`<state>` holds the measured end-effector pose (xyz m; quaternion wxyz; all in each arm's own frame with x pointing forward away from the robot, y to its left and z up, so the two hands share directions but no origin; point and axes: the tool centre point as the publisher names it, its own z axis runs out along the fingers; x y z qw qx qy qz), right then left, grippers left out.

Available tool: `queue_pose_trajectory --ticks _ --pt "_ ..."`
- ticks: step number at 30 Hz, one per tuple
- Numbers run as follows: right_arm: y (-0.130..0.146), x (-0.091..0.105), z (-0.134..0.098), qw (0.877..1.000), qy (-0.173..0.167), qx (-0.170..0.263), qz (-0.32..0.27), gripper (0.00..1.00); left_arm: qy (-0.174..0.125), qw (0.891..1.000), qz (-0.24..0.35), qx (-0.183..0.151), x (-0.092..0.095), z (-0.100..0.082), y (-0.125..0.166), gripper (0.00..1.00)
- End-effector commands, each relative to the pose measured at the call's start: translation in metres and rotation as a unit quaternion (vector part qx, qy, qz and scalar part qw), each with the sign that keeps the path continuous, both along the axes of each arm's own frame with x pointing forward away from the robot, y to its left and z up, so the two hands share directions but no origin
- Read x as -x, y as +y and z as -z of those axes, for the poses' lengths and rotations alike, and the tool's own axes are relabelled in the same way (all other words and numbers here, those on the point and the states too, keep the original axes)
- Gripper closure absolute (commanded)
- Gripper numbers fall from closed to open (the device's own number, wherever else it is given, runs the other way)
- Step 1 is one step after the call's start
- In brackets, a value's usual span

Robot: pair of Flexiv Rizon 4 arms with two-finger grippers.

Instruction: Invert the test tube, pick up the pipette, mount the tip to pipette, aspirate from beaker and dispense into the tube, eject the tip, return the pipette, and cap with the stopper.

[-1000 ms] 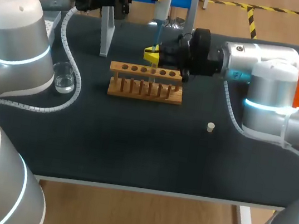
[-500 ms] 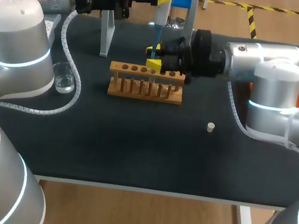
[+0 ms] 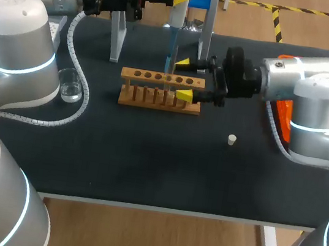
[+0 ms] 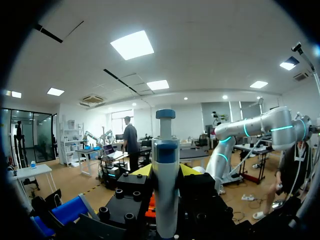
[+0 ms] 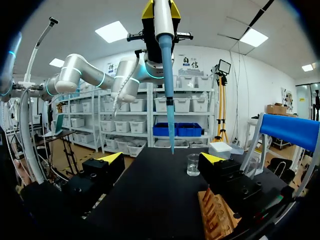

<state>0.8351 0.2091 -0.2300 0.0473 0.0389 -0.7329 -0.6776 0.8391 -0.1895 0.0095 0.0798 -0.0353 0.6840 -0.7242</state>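
The head view looks steeply down from above and behind, with the slotted wooden test tube rack (image 3: 161, 90) mid-table. The right wrist view sits low and close beside that rack, facing along it towards the clear glass beaker (image 5: 193, 164). The left wrist view, higher than the rack, faces the room, tight against the white-and-blue plastic pipette (image 4: 165, 175), which all three views share.

A light wooden rack (image 3: 144, 93) with a row of holes stands on the black table (image 3: 146, 163). An orange tray (image 3: 283, 119) lies well right of the rack.
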Motion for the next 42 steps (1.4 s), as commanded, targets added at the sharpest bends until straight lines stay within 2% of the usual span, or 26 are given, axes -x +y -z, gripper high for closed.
queue_pose_trajectory --ticks 1,13,42 --pt "-0.029 0.014 0.0 1.0 0.001 0.005 0.01 0.0 -0.001 1.0 0.001 0.0 0.0 0.0 0.001 1.0" --pt "-0.058 0.031 0.01 1.0 -0.004 0.02 0.016 0.0 -0.001 1.0 0.001 0.0 0.0 0.0 0.001 1.0" --pt "-0.058 0.031 0.01 1.0 -0.004 0.02 0.016 0.0 -0.001 1.0 0.001 0.0 0.0 0.0 0.001 1.0"
